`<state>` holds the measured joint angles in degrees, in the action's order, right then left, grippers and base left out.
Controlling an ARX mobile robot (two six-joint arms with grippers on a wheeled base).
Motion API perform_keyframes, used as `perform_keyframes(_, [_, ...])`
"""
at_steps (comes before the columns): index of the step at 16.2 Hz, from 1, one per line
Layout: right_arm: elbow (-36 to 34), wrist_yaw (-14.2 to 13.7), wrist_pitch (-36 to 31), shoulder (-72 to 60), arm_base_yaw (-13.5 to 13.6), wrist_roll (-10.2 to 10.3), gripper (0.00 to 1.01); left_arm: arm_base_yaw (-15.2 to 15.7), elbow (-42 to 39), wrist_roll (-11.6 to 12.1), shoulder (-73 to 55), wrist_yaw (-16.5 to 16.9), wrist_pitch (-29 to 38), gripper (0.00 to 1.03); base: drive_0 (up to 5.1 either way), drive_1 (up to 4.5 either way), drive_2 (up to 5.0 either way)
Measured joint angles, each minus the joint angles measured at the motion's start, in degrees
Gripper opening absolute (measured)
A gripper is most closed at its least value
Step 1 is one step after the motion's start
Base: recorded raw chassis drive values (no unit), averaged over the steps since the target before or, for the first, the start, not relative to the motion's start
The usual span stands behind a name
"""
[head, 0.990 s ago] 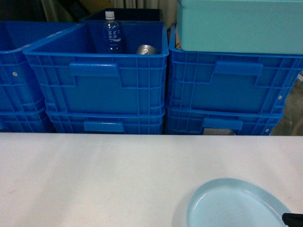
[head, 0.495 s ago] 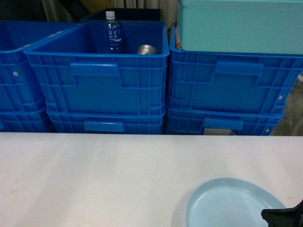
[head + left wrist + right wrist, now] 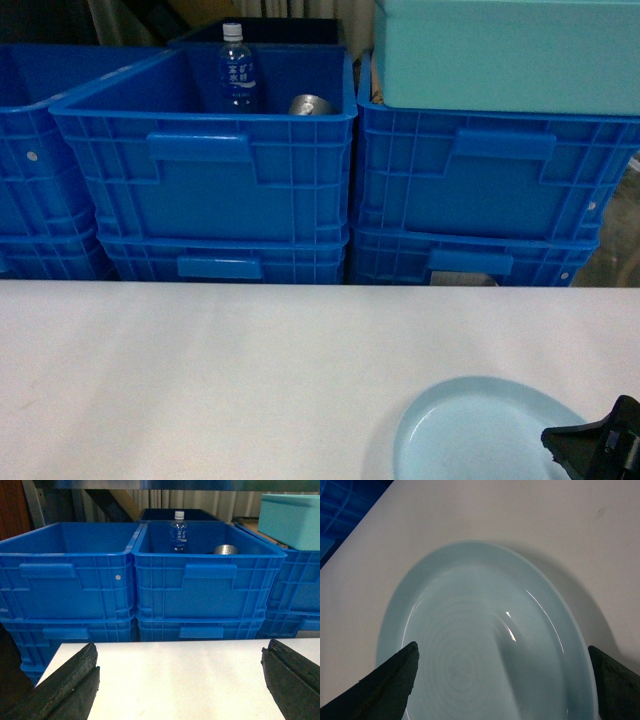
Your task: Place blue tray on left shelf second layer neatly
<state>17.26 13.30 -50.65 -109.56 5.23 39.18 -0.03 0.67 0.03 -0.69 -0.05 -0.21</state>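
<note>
The pale sky-blue round shallow plastic tray (image 3: 485,645) lies flat on the white bench (image 3: 220,370), near its front right corner in the head view, faint concentric rings showing on its inner floor. The right hand (image 3: 502,680) hangs directly above it with its two dark fingers (image 3: 390,682) spread wide, one over each side of the rim, the tray's right rim between them, not yet gripped; in the head view only a black tip of this hand (image 3: 598,448) shows at the tray's right edge, and whether it touches the rim cannot be told. The left hand (image 3: 180,680) is also spread open and holds nothing, its dark fingers (image 3: 67,685) framing a bare stretch of bench at the left end. Behind the bench stand deep-blue ribbed rectangular plastic crates (image 3: 210,160), stacked in two tiers and side by side. The open upper middle crate holds a clear plastic water bottle with a blue label (image 3: 236,70), standing upright, and beside it a shiny metal can (image 3: 309,104). On the right-hand stack sits a large teal rectangular bin (image 3: 510,50). A pale curtain (image 3: 200,500) hangs behind the crates in the left wrist view.
</note>
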Motion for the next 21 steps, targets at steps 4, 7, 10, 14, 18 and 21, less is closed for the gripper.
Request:
perform_keyframes(4, [-0.22,0.96,-1.03,-1.49,-1.2,-1.33,0.82,0.0,0.0,0.0,0.0,0.0,0.0,0.98,0.0,0.0,0.0])
perform_keyframes(7, [-0.81,0.98,-2.43,-2.93,-2.1,-1.77,0.6,0.0,0.0,0.0,0.0,0.0,0.0,0.98,0.0,0.0,0.0])
perform_keyframes(10, [-1.92,1.31,-4.85,-5.03,-3.52,-2.38,0.36,0.0,0.0,0.0,0.0,0.0,0.0,0.98,0.0,0.0,0.0])
perform_keyframes(14, [-3.72,3.41,-6.99,-6.86,-6.56,-4.33,0.01,0.0,0.0,0.0,0.0,0.0,0.0,0.98,0.0,0.0,0.0])
perform_keyframes(18, [-5.55,5.9,-5.31,-4.5,-8.74,-6.34,0.02,0.0,0.0,0.0,0.0,0.0,0.0,0.98,0.0,0.0,0.0])
perform_keyframes(21, [-0.5,14.84,21.18,26.45,-14.19,-9.2,0.02,0.0,0.0,0.0,0.0,0.0,0.0,0.98,0.0,0.0,0.0])
